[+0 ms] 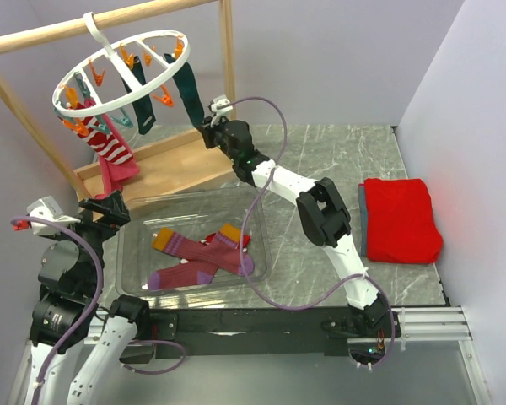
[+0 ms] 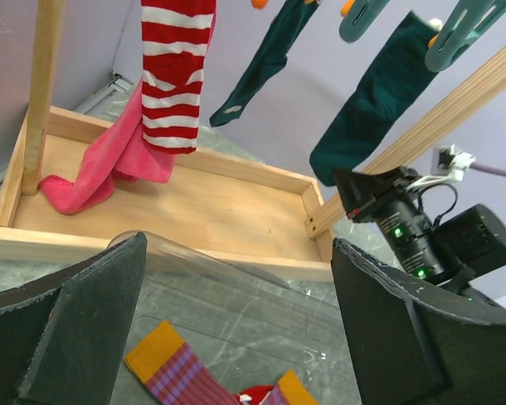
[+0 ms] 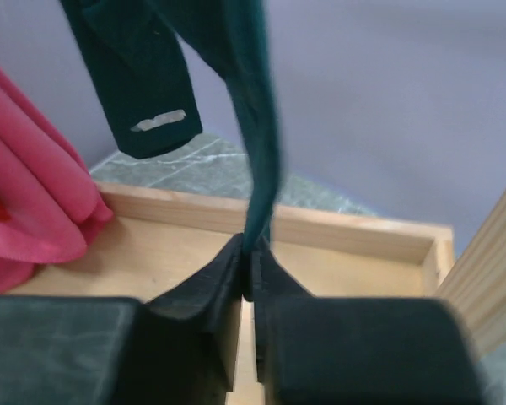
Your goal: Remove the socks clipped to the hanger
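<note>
1. Progress check: two purple socks lie in the clear bin. The striped sock, pink sock and both teal ones are yet to come off the hanger, up on the wooden rail.
2. Your right gripper is pinched tight on the right teal sock, at its bottom tip. Left gripper gapes wide, holding nothing.
3. Socks are limp, soft knit. The hanger's a rigid white plastic ring with little clips.

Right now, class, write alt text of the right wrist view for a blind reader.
The right end effector is pinched shut on the tip of a hanging dark teal sock. A second teal sock hangs upper left, a pink sock at left, a wooden tray behind.
</note>
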Available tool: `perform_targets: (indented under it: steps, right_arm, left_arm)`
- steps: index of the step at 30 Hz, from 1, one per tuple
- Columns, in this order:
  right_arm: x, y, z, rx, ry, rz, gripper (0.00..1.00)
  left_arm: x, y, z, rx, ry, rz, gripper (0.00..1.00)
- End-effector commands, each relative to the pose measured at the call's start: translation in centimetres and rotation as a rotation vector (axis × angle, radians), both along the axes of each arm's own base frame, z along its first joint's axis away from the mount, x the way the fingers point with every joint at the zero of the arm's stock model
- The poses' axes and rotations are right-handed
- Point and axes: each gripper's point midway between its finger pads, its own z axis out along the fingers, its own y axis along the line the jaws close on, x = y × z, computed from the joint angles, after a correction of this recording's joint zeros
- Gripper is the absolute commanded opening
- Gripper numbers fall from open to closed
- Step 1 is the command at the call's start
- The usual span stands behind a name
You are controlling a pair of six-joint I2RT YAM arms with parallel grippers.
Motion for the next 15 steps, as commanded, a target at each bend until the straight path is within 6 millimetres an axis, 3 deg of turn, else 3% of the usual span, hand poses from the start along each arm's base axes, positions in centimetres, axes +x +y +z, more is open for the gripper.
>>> perform_targets:
  steps: [1,2,3,4,5,6,7,9,11,12,13,15]
  right_arm:
    - [-1.3,0.8,4.7,0.069,-0.087,0.075,0.00]
    - [-1.9,0.8,5.0,0.072,-0.086,0.086,0.00]
    - [-2.8,0.2,7.7,0.099,-0.118,0.088,0.00]
    - [-3.9,0.3,6.3,0.078,-0.091,0.097,0.00]
    - [-4.6,0.0,6.8,0.075,-0.091,0.095,0.00]
    - [-5.9,-0.5,8.9,0.087,-0.107,0.098,0.00]
    - [-6.7,-0.8,7.6,0.066,-0.079,0.097,0.00]
    - [-8.8,-1.5,9.2,0.070,-0.063,0.099,0.00]
    - [-10.4,-2.0,8.2,0.046,-0.017,0.101,0.00]
    - [-11.4,-2.8,9.2,0.052,-0.004,0.098,0.00]
    - [-12.4,-3.0,7.9,0.031,0.023,0.102,0.00]
    - [-14.6,-3.6,9.0,0.034,0.036,0.110,0.00]
  left_arm:
    - [0.0,-0.4,0.9,0.016,-0.013,-0.027,0.95]
    - [-0.2,-0.4,1.3,0.014,-0.023,-0.031,0.95]
    - [-0.3,-0.5,1.4,0.012,-0.024,-0.037,0.95]
    - [-0.5,-0.8,1.5,0.013,-0.027,-0.057,0.95]
    - [-0.6,-1.0,1.7,0.008,-0.031,-0.068,0.95]
    - [-0.7,-1.2,1.8,0.008,-0.035,-0.083,0.95]
    - [-0.7,-1.7,1.9,0.009,-0.034,-0.114,0.95]
    - [-1.0,-2.3,1.9,0.001,-0.031,-0.148,0.95]
    - [-1.2,-3.3,2.1,-0.005,-0.031,-0.204,0.95]
    - [-1.4,-3.6,2.0,-0.008,-0.026,-0.225,0.95]
    - [-1.5,-4.0,2.1,-0.007,-0.023,-0.247,0.95]
    - [-2.1,-5.3,2.5,-0.008,-0.027,-0.325,0.95]
